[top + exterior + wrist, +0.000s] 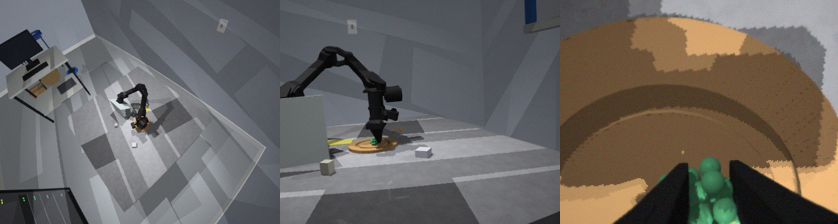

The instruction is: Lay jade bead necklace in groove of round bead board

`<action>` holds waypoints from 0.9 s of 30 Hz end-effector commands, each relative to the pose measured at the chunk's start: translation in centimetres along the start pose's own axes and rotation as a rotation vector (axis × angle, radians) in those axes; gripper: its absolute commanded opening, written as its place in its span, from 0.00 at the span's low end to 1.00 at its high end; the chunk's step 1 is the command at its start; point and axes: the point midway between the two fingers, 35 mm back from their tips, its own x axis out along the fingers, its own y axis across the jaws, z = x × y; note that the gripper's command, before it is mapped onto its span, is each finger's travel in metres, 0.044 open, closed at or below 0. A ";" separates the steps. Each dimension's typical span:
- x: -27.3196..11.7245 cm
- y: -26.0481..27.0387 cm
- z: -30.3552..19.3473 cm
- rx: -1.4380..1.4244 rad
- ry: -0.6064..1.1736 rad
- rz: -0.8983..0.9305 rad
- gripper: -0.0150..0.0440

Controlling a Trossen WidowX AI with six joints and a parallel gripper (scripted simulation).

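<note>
The round orange-brown bead board [148, 126] [353, 147] [715, 44] lies flat, with a circular groove around a raised-looking centre. My gripper [379, 141] [708, 170] points down low over the board, its fingers shut on the jade bead necklace. The green necklace [374, 141] [712, 182] is bunched in a small clump between and beside the fingertips. In the wrist view the visible beads are over the inner part of the board, inside the far arc of the groove. The lower part of the clump is cut off there, and the fingers hide some beads.
A pale upright panel [121, 108] [302, 130] stands near the arm. A yellow sheet [145, 109] [341, 142] lies beside the board. A white block [134, 144] [423, 152], a beige cube [115, 125] [327, 167] and small orange bits [166, 120] [398, 130] lie around it.
</note>
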 end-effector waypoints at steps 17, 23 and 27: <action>0.2 0.0 -0.3 0.009 0.010 0.001 0.25; 0.0 0.0 0.0 0.000 0.000 0.000 0.48; 0.0 0.0 0.0 0.000 0.000 0.000 0.65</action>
